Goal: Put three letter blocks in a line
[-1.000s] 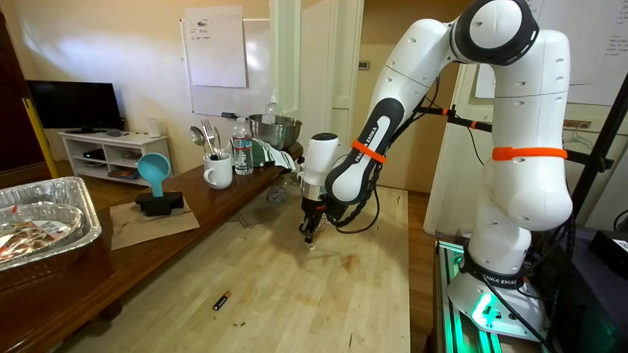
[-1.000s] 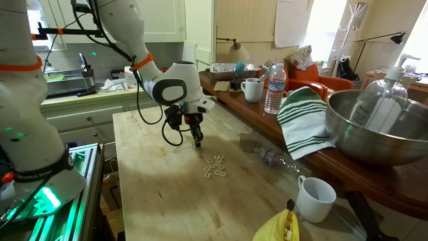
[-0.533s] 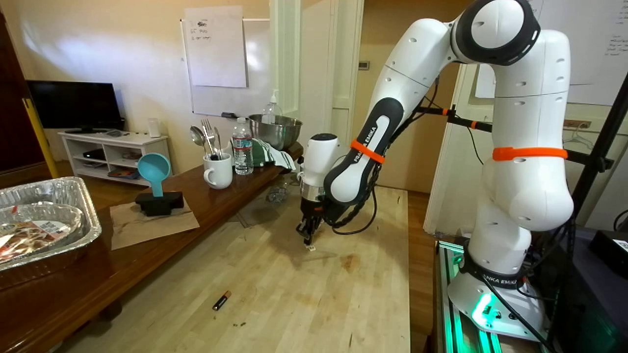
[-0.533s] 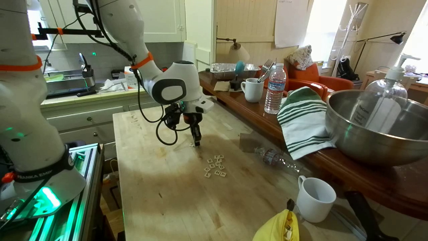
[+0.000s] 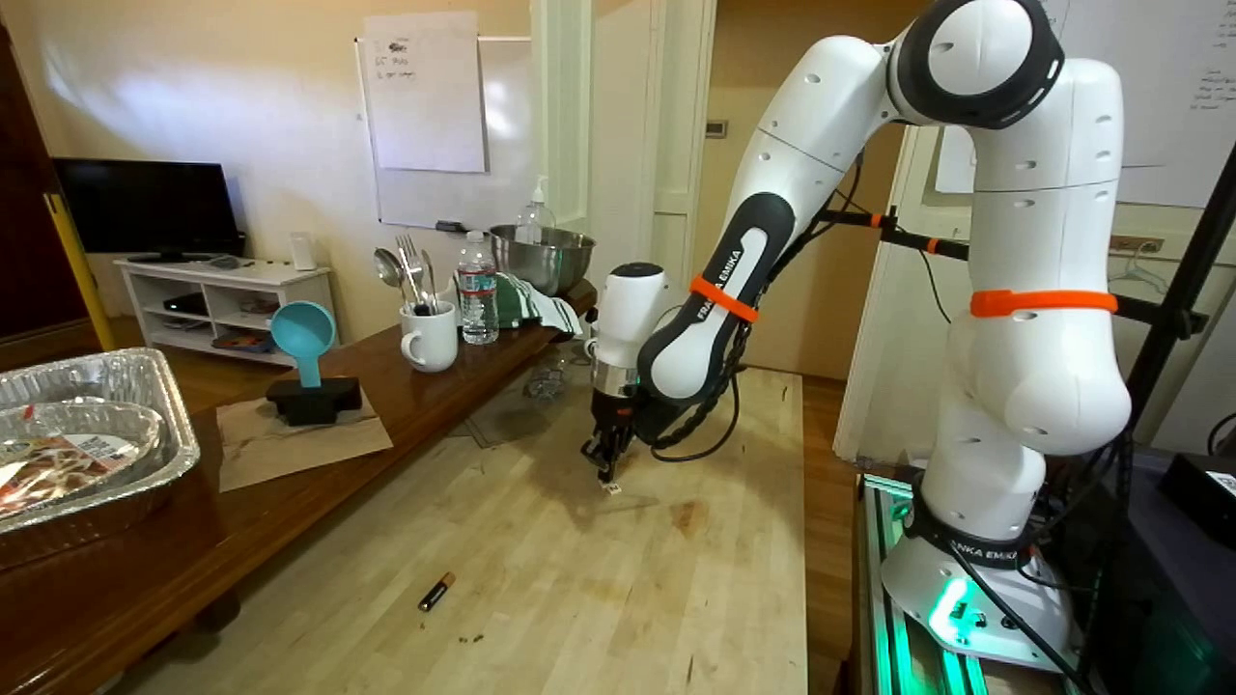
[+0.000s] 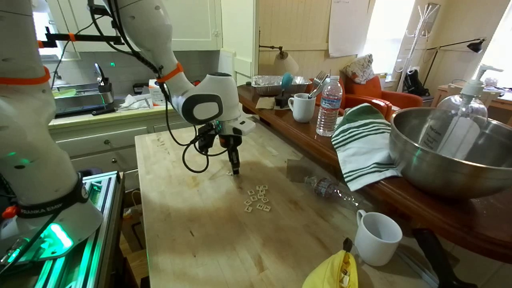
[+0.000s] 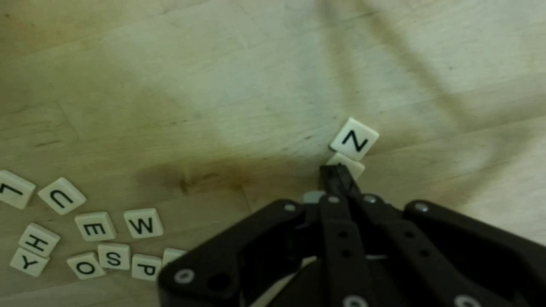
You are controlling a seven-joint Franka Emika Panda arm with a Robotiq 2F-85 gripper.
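The letter blocks are small flat pale tiles with black letters. In the wrist view an N tile lies with its lower corner against a second tile, whose letter is hidden under my fingertips. My gripper is shut, its fingertips together with nothing seen between them, over or on that second tile. In both exterior views the gripper points down at the tabletop beside a pale tile. Several more tiles lie loosely grouped, among them W, E and U.
A battery lies on the table. A clear bottle, a white mug, a yellow pouch and a black handle lie along the table. A raised brown ledge borders it, bearing a foil tray and a steel bowl.
My gripper has shifted very slightly and turned a little at the wrist, and its cable loop has swung. The tile beside the fingertips shows more clearly now. The grouped tiles have not moved.
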